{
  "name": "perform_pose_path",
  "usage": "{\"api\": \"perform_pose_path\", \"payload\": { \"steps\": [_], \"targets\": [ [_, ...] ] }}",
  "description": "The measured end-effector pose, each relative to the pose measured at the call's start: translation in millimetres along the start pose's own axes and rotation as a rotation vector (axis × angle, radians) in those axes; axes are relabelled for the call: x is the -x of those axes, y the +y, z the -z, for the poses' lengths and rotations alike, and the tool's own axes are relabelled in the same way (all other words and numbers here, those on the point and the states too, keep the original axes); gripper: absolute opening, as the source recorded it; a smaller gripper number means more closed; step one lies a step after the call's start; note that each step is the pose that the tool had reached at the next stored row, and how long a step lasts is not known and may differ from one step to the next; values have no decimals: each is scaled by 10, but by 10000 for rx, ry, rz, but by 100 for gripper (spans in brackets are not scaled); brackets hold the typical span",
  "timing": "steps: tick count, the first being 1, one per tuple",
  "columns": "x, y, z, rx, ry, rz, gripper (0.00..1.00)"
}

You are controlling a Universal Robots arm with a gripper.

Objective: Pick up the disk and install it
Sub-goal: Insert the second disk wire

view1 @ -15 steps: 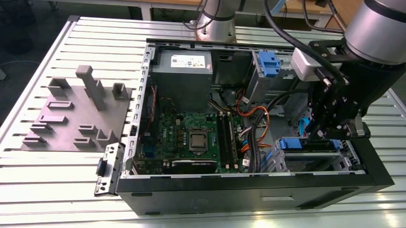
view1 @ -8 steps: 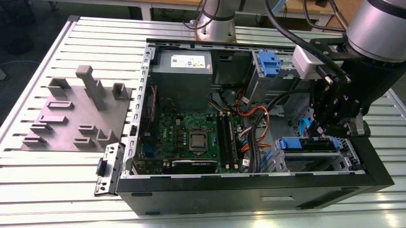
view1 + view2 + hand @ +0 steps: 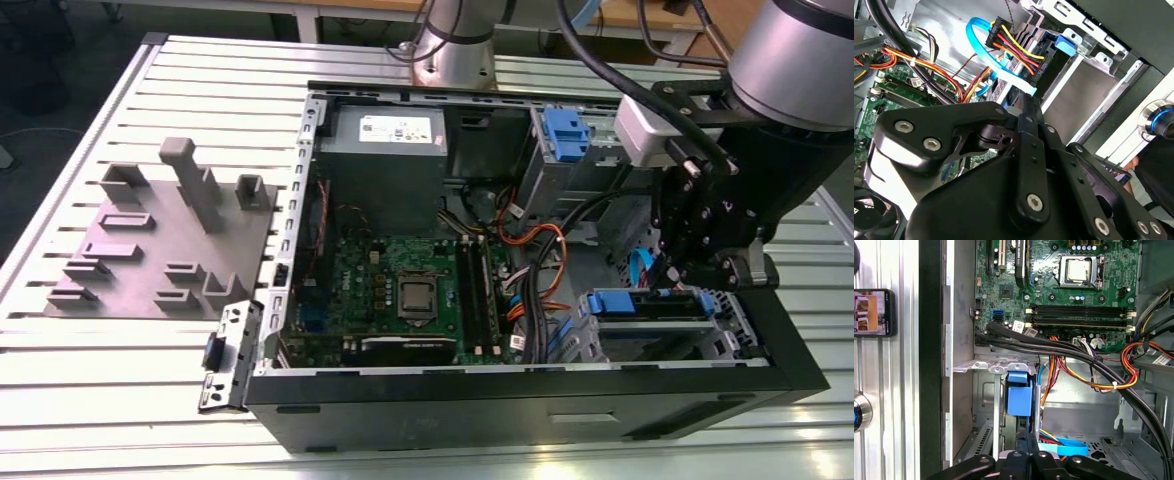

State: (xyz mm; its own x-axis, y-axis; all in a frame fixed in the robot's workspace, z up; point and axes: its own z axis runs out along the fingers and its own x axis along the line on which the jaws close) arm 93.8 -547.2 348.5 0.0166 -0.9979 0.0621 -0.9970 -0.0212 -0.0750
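Note:
The disk [image 3: 641, 302] sits edge-up in the drive cage at the case's corner, on the exterior view's right, with its blue carrier rail showing. In the first wrist view the blue rail end of the disk [image 3: 1019, 395] stands in the cage slot. In the second wrist view its blue tab [image 3: 1066, 42] shows beside a black connector with coloured wires. My gripper [image 3: 690, 272] hangs right over the disk's end. Its fingers [image 3: 1027, 440] are drawn together, with nothing visible between them. I cannot tell whether they touch the disk.
The open computer case [image 3: 534, 395] lies on a slatted table. A grey power supply box [image 3: 387, 130], a blue latch [image 3: 567, 135] on the upper cage, the motherboard [image 3: 400, 290] and cable bundles [image 3: 1094, 365] crowd the inside. A grey fixture plate [image 3: 160, 240] lies on the exterior view's left.

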Motion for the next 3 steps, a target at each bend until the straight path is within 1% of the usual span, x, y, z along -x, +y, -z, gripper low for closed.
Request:
{"api": "perform_pose_path", "payload": {
  "steps": [3],
  "targets": [
    [0,0,0,2,1,0,11]
  ]
}}
